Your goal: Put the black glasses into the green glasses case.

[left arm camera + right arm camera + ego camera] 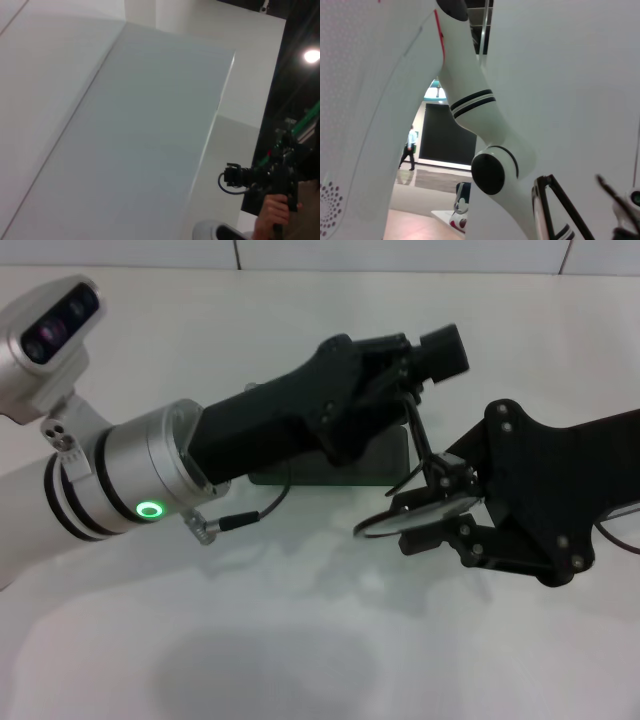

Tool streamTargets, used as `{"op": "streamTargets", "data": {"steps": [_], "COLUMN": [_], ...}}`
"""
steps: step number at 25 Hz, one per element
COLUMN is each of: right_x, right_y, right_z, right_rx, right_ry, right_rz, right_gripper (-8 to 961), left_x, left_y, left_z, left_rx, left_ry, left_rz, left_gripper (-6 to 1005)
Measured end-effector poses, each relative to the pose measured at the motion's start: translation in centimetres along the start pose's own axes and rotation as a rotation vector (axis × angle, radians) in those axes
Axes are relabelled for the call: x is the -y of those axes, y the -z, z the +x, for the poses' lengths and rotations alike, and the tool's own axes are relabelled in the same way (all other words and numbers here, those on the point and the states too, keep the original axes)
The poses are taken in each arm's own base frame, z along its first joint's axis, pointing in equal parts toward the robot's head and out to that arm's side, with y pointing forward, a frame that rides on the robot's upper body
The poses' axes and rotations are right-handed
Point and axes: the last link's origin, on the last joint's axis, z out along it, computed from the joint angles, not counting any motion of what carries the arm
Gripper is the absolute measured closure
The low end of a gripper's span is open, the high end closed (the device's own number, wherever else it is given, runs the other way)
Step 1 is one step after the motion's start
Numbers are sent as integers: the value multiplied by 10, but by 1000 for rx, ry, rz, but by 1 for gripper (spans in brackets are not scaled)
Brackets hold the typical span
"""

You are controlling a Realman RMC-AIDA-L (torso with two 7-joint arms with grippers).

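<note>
Head view: the right gripper (440, 502) is closed on the black glasses (415, 502), holding them above the white tabletop (300, 640), one temple arm rising toward the left gripper (410, 365). The left gripper hangs over the green glasses case (385, 462), which lies on the tabletop, largely hidden; its fingers are closed.

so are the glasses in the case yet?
Not in. The black glasses are held off the table by the right gripper, beside the green glasses case, which the left gripper largely hides.
</note>
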Motion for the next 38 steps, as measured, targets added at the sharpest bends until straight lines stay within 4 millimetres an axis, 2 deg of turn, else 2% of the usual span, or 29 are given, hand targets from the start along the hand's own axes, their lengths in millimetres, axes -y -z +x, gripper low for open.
{"op": "streamTargets", "data": {"steps": [38], "right_x": [-4], "right_y": [5], "right_z": [7], "right_rx": [6], "right_ry": [-14], "right_rz": [57], "right_gripper": [826], "left_x": [-15], "left_y": [11], "left_z": [-13], "left_rx": [6], "left_ry": [-13], "left_rz": [-21], "left_gripper": [959]}}
